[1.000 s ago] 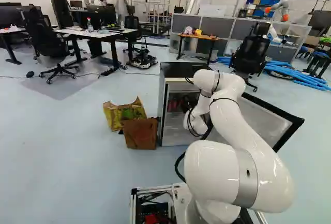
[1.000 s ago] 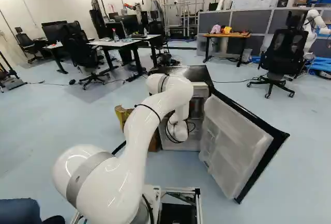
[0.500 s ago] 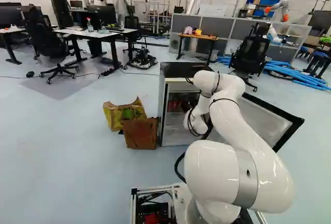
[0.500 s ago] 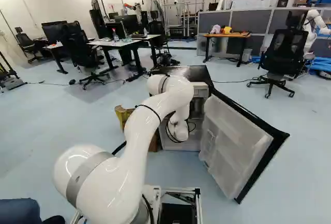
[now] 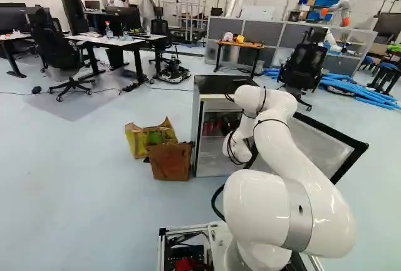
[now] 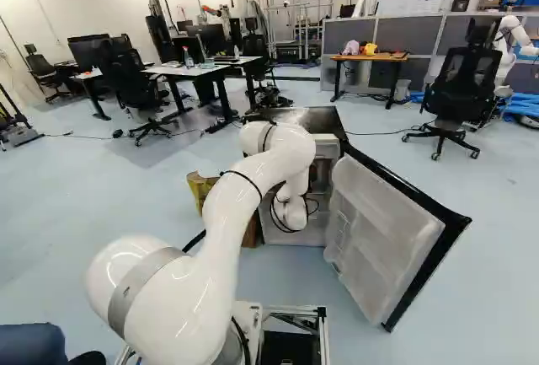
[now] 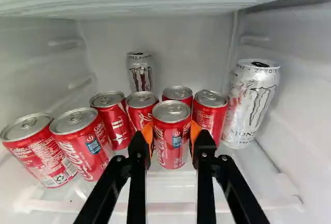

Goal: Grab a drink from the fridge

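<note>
Cylindrical red metal can (image 7: 168,144), ridged silver lid, upright inside the smooth white-walled fridge (image 7: 300,94), held between black fingers (image 7: 207,169) by orange pads (image 7: 147,137). Beside and behind: six matching red cans (image 7: 83,149), two slender silver cans (image 7: 251,105).

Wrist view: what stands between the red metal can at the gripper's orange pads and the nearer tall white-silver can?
One more red can, set slightly farther back; seen in wrist view.
</note>
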You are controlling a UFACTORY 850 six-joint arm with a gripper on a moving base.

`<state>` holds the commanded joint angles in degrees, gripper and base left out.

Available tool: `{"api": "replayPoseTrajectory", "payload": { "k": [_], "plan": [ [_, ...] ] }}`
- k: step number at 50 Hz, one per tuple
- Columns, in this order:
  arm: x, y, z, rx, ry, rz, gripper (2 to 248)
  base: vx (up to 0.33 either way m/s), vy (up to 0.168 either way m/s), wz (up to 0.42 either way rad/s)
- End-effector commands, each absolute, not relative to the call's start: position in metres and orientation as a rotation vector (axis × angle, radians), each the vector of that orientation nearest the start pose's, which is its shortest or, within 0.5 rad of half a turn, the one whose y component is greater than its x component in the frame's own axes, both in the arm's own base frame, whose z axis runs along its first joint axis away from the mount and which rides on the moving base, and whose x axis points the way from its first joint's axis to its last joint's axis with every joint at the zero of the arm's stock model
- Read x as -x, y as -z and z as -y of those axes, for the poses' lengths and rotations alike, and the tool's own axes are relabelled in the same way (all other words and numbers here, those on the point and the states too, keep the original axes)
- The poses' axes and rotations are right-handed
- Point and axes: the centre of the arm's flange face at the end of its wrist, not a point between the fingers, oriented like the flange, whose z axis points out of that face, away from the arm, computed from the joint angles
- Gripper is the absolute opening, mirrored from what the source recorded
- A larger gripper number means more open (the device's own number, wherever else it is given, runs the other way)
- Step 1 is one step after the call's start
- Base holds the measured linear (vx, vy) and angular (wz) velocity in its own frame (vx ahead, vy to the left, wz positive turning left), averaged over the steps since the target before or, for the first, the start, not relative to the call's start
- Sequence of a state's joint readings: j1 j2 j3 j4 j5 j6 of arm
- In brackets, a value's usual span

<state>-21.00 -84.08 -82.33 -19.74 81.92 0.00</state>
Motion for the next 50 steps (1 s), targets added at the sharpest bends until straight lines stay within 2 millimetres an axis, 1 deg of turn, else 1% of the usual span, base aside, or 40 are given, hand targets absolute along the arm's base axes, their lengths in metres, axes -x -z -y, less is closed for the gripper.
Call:
{"api": "replayPoseTrajectory", "payload": {
  "k": [8,22,37,50],
  "plan": [
    [-0.573,0.039,0.188,2.416,2.014,-0.042,92,0.0,0.0,0.0],
    [-0.556,0.031,0.184,2.441,1.972,-0.059,92,0.0,0.0,0.0],
    [-0.535,0.004,0.179,2.467,1.93,-0.077,92,0.0,0.0,0.0],
    [-0.512,-0.022,0.174,2.49,1.893,-0.096,92,0.0,0.0,0.0]
  ]
}}
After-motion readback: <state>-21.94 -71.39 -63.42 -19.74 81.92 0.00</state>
